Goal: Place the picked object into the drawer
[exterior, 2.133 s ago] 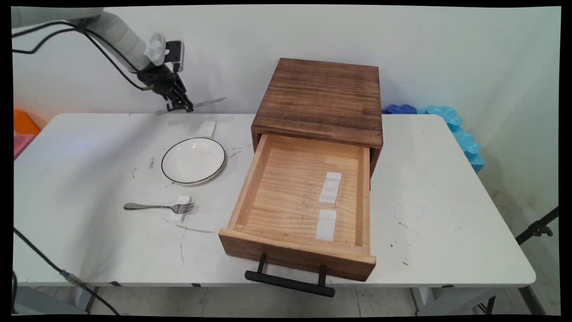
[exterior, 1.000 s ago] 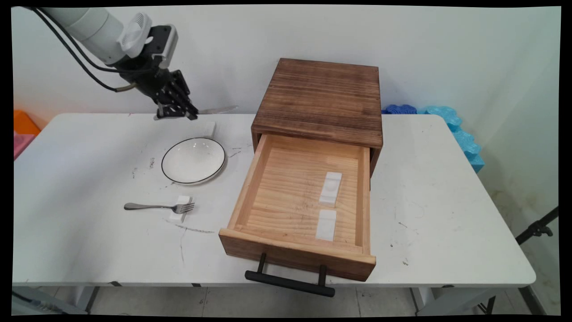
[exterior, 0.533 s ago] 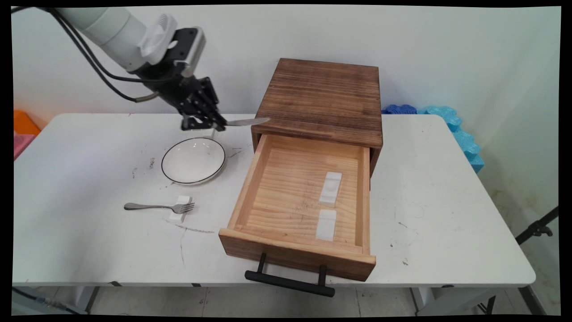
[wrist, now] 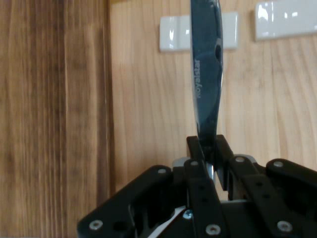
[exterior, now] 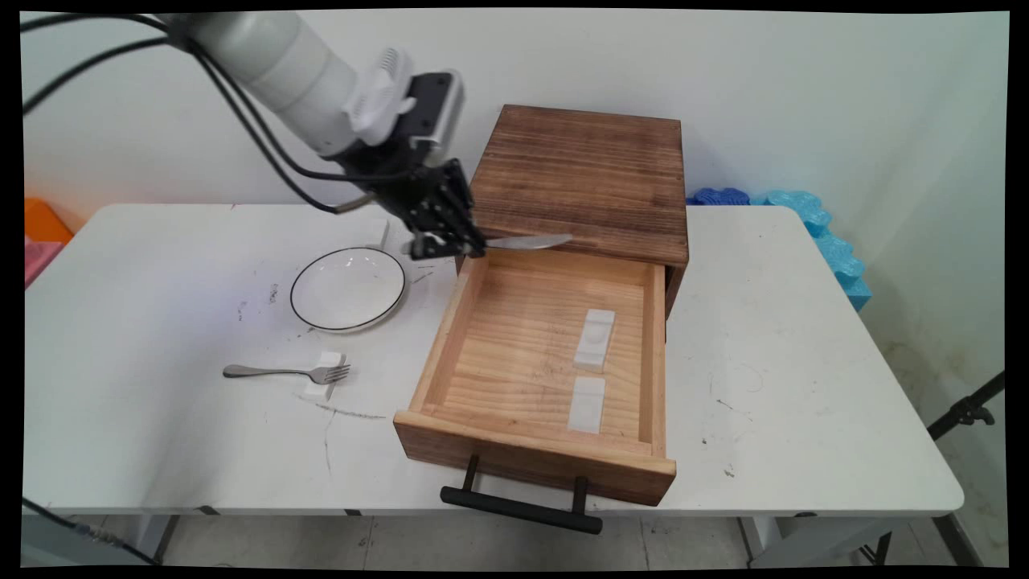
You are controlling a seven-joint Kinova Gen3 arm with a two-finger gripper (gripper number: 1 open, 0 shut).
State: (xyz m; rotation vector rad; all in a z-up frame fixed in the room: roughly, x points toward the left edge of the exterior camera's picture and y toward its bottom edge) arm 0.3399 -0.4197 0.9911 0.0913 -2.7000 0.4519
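Gripper: gripper (exterior: 447,244) clenched on the handle of a table knife (exterior: 526,240); in the hand view both fingers (wrist: 197,151) pinch the metal edge-on.
Knife: carried in the air, roughly level; blade (wrist: 205,64) points away from the gripper toward the picture's right, over the drawer's rear left part.
Long axis: runs along the drawer's back edge, across its pull-out direction.
Drawer: open wooden drawer (exterior: 450,338), pulled out of the dark wooden cabinet (exterior: 580,173); two white rests (exterior: 595,339) lie on its floor, below and well apart from the blade.
Others: white plate (exterior: 348,288) on the tabletop (exterior: 145,305) left of the drawer; fork (exterior: 283,371) with its tines on a white rest (exterior: 324,376), near the plate.
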